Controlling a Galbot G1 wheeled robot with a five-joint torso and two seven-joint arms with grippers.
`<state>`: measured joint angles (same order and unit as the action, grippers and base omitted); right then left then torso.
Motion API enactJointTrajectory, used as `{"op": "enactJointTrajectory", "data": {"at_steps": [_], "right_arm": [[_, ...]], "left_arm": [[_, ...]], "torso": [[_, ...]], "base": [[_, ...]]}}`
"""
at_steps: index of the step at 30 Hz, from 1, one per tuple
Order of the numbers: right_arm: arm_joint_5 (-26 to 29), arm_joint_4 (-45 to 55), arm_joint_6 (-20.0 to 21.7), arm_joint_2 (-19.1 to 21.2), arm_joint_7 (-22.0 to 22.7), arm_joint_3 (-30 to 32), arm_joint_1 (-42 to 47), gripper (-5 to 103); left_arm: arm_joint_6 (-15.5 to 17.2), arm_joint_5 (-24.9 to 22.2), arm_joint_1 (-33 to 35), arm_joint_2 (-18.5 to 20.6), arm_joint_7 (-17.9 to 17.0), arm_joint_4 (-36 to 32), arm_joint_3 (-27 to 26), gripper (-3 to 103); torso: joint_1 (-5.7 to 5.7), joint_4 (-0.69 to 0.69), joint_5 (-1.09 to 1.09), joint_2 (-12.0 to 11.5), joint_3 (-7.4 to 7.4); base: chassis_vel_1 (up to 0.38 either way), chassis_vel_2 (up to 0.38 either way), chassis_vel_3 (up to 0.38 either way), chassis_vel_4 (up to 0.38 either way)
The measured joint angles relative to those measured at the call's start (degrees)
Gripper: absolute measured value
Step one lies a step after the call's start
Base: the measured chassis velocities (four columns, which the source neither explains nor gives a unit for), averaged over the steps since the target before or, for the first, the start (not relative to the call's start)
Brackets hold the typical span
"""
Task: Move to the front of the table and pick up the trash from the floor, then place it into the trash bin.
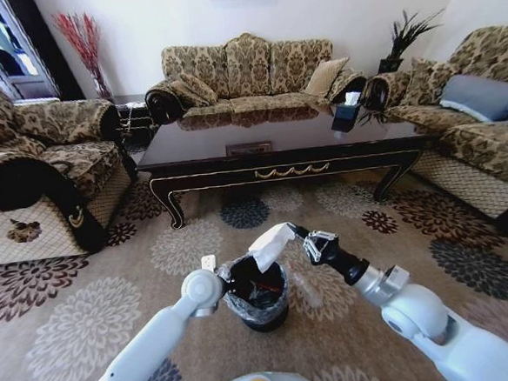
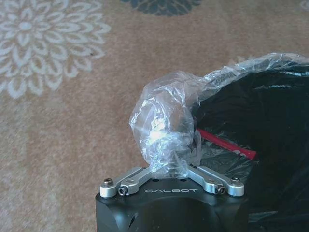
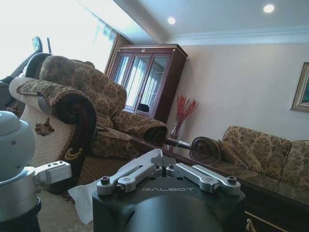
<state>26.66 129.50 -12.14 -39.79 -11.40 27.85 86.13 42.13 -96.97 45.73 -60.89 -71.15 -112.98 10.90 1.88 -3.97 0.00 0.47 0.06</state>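
The trash bin (image 1: 260, 296) is seen on the patterned carpet (image 1: 89, 324), in front of the table (image 1: 277, 150) and directly before the robot. A fold of the bin's translucent liner (image 2: 164, 128) is clenched in the left gripper (image 2: 169, 166) at the rim nearest the left arm, so the bin appears to be steadied or its mouth kept open. A crumpled white paper sheet (image 1: 271, 244) is pinched in the right gripper (image 1: 297, 234) and is held over the far rim of the bin, not yet let go. Something red (image 2: 227, 143) is visible inside the dark bin; what it belongs to cannot be told. A clear bottle-like shape (image 1: 306, 287) seems to lie on the carpet just beside the bin, under the right arm, though this is uncertain. The approach to the table is judged done, the paper is lifted, and its release into the bin remains, along with any litter left on the floor.
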Motion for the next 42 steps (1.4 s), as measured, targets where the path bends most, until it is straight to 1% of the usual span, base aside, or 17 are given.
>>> {"op": "enactJointTrajectory", "data": {"at_steps": [9, 10, 11, 14, 16, 20, 22, 26, 28, 32, 33, 35, 36, 37, 38, 40, 42], "right_arm": [[-2.8, 0.0, -0.4, -1.0, -0.9, 0.0, 3.4, 0], [-3.0, 0.0, -0.5, -1.1, -1.0, 0.0, 3.6, -3], [-3.0, 0.0, -0.5, -1.1, -1.0, 0.0, 3.6, -3], [-3.6, 0.1, -0.5, -1.3, -1.9, -0.1, 4.3, 10], [-3.7, 0.2, -0.5, -1.4, -2.2, -0.1, 4.6, 10], [-4.2, 0.4, -0.6, -1.6, -3.8, 0.2, 5.6, 32], [-4.3, 0.4, -0.6, -1.6, -3.9, 0.2, 5.7, 32], [-5.1, -0.9, -0.8, -1.3, -5.4, 0.0, 5.7, 54], [-5.2, -1.2, -0.8, -1.3, -5.5, -0.1, 5.7, 54], [-5.3, -3.1, -0.8, -2.3, -5.7, -1.3, 5.0, 75], [-5.3, -3.1, -0.8, -2.3, -5.7, -1.3, 5.0, 75], [-5.1, -4.0, -0.4, -2.9, -5.7, -1.7, 4.8, 86], [-5.1, -4.2, -0.3, -3.1, -5.7, -1.7, 4.8, 86], [-5.1, -4.8, -0.1, -3.5, -5.7, -1.9, 4.9, 91], [-5.1, -4.8, -0.1, -3.5, -5.7, -1.9, 4.9, 91], [-5.2, -5.6, 0.3, -4.5, -5.6, -2.3, 5.6, 99], [-5.7, -6.4, 0.8, -5.9, -5.6, -2.8, 6.3, 100]], "left_arm": [[0.0, 0.0, 0.0, 0.0, -0.2, -0.3, 0.6, 0], [0.0, 0.0, 0.1, 0.0, -0.2, -0.3, 0.6, 0], [0.0, 0.0, 0.1, 0.0, -0.2, -0.3, 0.6, 0], [0.0, 0.1, 0.3, 0.0, -0.2, -0.3, 0.5, 0], [0.0, 0.1, 0.3, 0.0, -0.2, -0.3, 0.5, 0], [0.0, 0.2, 0.5, 0.0, -0.2, -0.3, 0.3, 0], [0.0, 0.2, 0.5, 0.0, -0.2, -0.3, 0.3, 0], [0.0, 0.3, 0.8, -0.3, -0.2, -0.5, 0.2, 0], [0.0, 0.3, 0.9, -0.3, -0.2, -0.6, 0.3, 0], [0.0, 0.4, 1.6, -0.2, -0.2, -1.1, 0.4, 0], [0.0, 0.4, 1.6, -0.2, -0.2, -1.1, 0.4, 0], [0.0, 0.4, 1.6, 0.0, -0.2, -1.2, 0.4, 0], [0.0, 0.4, 1.6, 0.0, -0.2, -1.2, 0.4, 0], [0.0, 0.3, 1.5, 0.0, -0.2, -1.3, 0.5, 0], [0.0, 0.3, 1.5, 0.0, -0.2, -1.3, 0.5, 0], [0.0, 0.2, 1.4, -0.1, -0.1, -1.3, 1.0, 0], [0.0, -0.1, 1.0, -0.2, -0.1, -1.5, 1.6, 0]], "torso": [[0.0, 0.01, 0.0, 0.0, 0.0], [0.0, 0.01, 0.01, 0.0, 0.0], [0.0, 0.01, 0.01, 0.0, 0.0], [0.0, 0.01, 0.0, 0.0, 0.0], [0.0, 0.01, 0.0, 0.0, 0.0], [0.0, 0.01, 0.0, 0.0, 0.0], [0.0, 0.01, 0.0, 0.0, 0.0], [0.0, 0.01, 0.0, 0.0, 0.0], [0.0, 0.01, 0.0, 0.0, 0.0], [0.0, 0.01, 0.0, 0.0, 0.0], [0.0, 0.01, 0.0, 0.0, 0.0], [0.0, 0.02, 0.0, 0.0, 0.0], [0.0, 0.02, 0.0, 0.0, 0.0], [0.0, 0.02, 0.0, 0.0, 0.0], [0.0, 0.02, 0.0, 0.0, 0.0], [0.0, 0.02, 0.0, 0.0, 0.0], [0.0, 0.01, -0.01, 0.0, 0.0]], "base": [[0.0, 0.0, 0.0, 0.0], [0.0, 0.0, 0.0, 0.0], [0.0, 0.0, 0.0, 0.0], [0.0, 0.0, 0.0, 0.0], [0.0, 0.0, 0.0, 0.0], [0.0, 0.0, 0.0, 0.0], [0.0, 0.0, 0.0, 0.0], [0.0, 0.0, 0.0, 0.0], [0.0, 0.0, 0.0, 0.0], [0.0, 0.0, 0.0, 0.0], [0.0, 0.0, 0.0, 0.0], [0.0, 0.0, 0.0, 0.0], [0.0, 0.0, 0.0, 0.0], [0.0, 0.0, 0.0, 0.0], [0.0, 0.0, 0.0, 0.0], [0.0, 0.0, 0.0, 0.0], [0.0, 0.0, 0.0, 0.0]]}}
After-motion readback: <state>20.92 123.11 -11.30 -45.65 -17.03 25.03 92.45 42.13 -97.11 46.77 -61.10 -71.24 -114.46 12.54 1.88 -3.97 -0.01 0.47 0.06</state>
